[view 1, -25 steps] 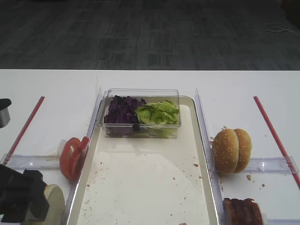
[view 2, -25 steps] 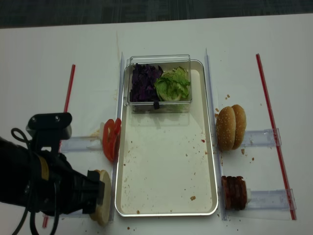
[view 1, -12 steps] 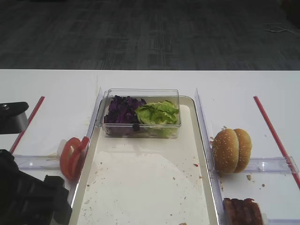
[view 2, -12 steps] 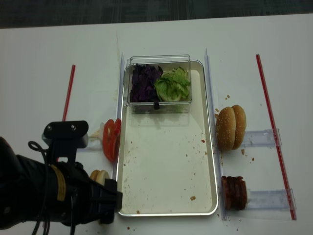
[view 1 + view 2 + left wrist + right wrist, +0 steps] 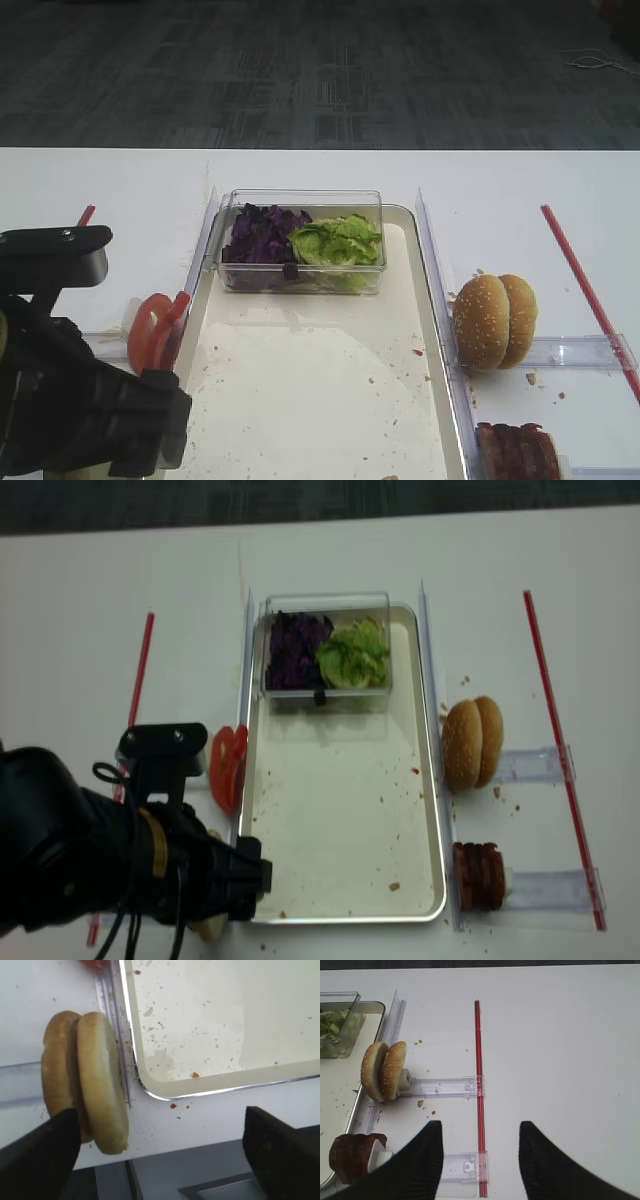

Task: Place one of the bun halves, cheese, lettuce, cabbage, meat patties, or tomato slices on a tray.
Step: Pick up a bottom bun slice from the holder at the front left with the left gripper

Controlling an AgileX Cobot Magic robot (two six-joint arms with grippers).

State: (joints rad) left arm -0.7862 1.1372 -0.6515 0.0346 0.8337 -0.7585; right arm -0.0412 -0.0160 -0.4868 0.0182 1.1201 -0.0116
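Note:
Two plain bun halves [image 5: 97, 1085] stand on edge just left of the silver tray's [image 5: 210, 1091] near corner. My left gripper [image 5: 160, 1160] is open. One finger [image 5: 35, 1160] overlaps the buns' lower left and the other sits far right, off the table edge. In the high views the left arm [image 5: 100, 850] hides the buns. Tomato slices [image 5: 150, 335] stand left of the tray [image 5: 300, 400]. Cabbage [image 5: 258, 238] and lettuce [image 5: 338, 243] lie in a clear box. Meat patties [image 5: 350, 1157] stand to the right. My right gripper [image 5: 480, 1160] is open and empty. Cheese is out of view.
The clear plastic box [image 5: 300, 200] sits on the tray's far end. Sesame-seeded bun halves [image 5: 493, 322] stand right of the tray on a clear holder. Red strips [image 5: 545, 730] run along both sides. The table's near edge [image 5: 200, 1135] lies under the left gripper.
The left arm has moved right, toward the tray's near-left corner, and now covers the plain bun halves in the high views. Its jaws stay wide.

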